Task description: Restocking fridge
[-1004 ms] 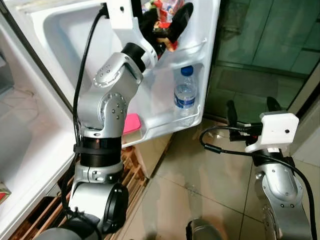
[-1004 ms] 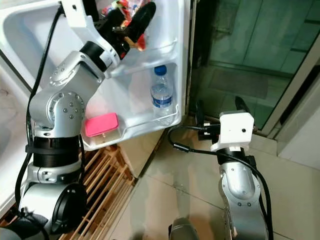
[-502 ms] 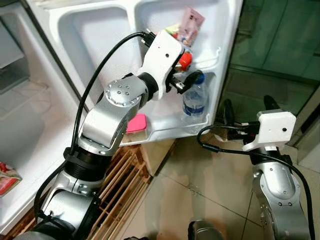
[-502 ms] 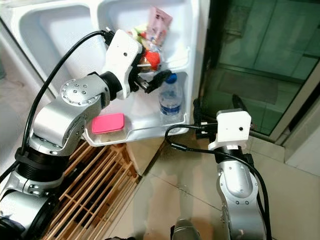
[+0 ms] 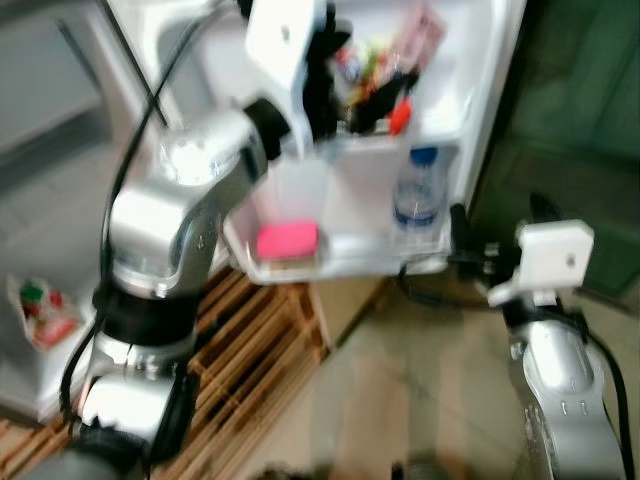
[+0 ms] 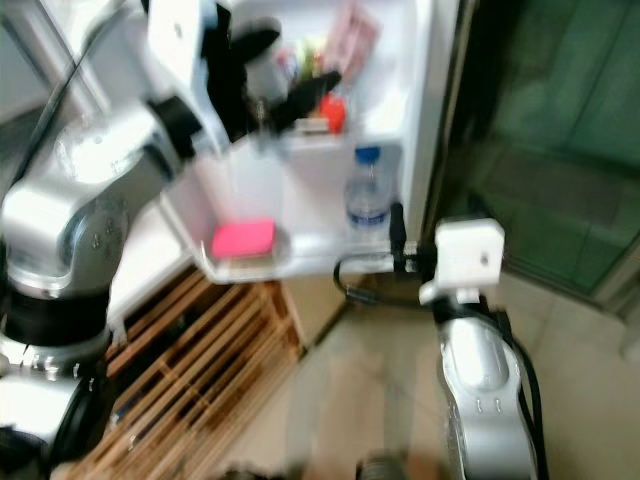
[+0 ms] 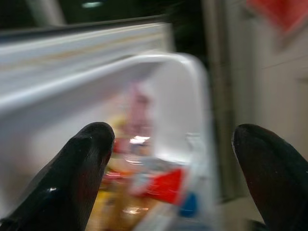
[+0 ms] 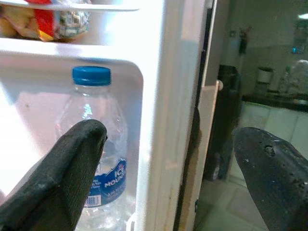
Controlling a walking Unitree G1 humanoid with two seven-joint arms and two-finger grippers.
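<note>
Between one and two o'clock, nearest, the right gripper (image 5: 495, 225) hangs low with fingers spread wide and nothing between them, pointing at the fridge door (image 5: 480, 120). Beyond it, in the door's lower shelf, a water bottle (image 8: 94, 154) with a blue cap stands upright at one o'clock, and a pink box (image 5: 287, 240) lies at eleven. Farther up, at twelve, the left gripper (image 5: 360, 105) is in front of the upper shelf, short of the blurred snack packets (image 5: 415, 35), its fingers (image 7: 72, 173) apart, gripping none.
</note>
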